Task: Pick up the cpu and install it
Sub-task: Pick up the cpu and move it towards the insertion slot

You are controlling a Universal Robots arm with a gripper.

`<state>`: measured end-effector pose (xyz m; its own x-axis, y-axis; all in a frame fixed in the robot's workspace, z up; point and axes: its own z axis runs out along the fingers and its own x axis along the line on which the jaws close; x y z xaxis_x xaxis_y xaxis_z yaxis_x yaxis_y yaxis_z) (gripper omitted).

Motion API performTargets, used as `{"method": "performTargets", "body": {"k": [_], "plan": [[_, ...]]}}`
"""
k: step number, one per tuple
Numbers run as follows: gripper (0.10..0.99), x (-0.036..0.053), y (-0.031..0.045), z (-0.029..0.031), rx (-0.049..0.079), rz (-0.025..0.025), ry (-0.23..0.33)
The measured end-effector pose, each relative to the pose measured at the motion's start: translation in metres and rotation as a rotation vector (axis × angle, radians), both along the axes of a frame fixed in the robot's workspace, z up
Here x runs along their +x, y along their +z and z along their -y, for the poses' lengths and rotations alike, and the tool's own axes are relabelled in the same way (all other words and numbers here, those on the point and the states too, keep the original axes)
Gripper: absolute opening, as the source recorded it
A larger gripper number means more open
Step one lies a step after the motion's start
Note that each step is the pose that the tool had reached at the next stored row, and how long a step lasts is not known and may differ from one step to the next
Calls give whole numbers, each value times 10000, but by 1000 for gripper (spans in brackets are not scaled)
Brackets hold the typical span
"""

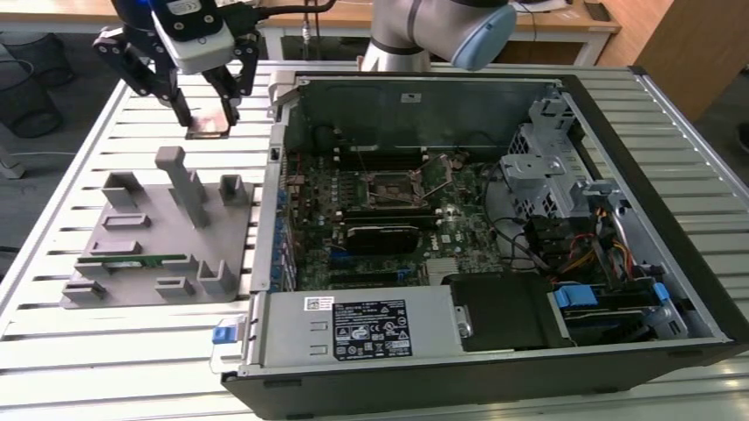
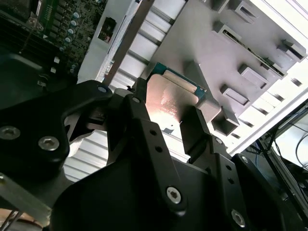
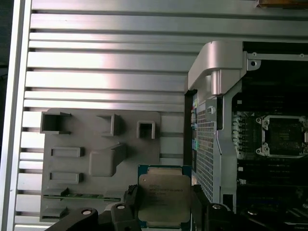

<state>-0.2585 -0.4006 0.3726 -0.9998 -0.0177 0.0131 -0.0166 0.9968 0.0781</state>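
Black fingers of my gripper are pressing on two opposite edges of the cpu — I am gripping it flat, silver plate turned up toward the wrist, green rim showing around it. It is nearly square, so it is offering no long axis to speak of.

Just beneath the chip, the grey fixture plate is lying on the slatted metal table. I am holding the cpu clear above the plate's edge, touching neither the plate nor the slats as far as I can judge. A green memory stick is sitting in one of the plate's slots.

Beside my tool, the open computer case is resting on its side. The chip is hanging outside it, near its wall. What matters most is where the socket lies: on the motherboard inside the case, toward the exterior view's right of my gripper and lower than the chip — the case wall is standing between the two.

Farther off, a black mesh bin and a wooden desk are sitting behind the table.
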Motion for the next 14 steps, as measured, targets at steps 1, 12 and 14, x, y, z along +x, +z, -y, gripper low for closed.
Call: {"method": "performTargets", "body": {"k": [1,12,14], "plan": [[525,17,0,0,0,0,0],[525,208,0,-4,1,0,0],[525,244,0,-4,1,0,0]]}}
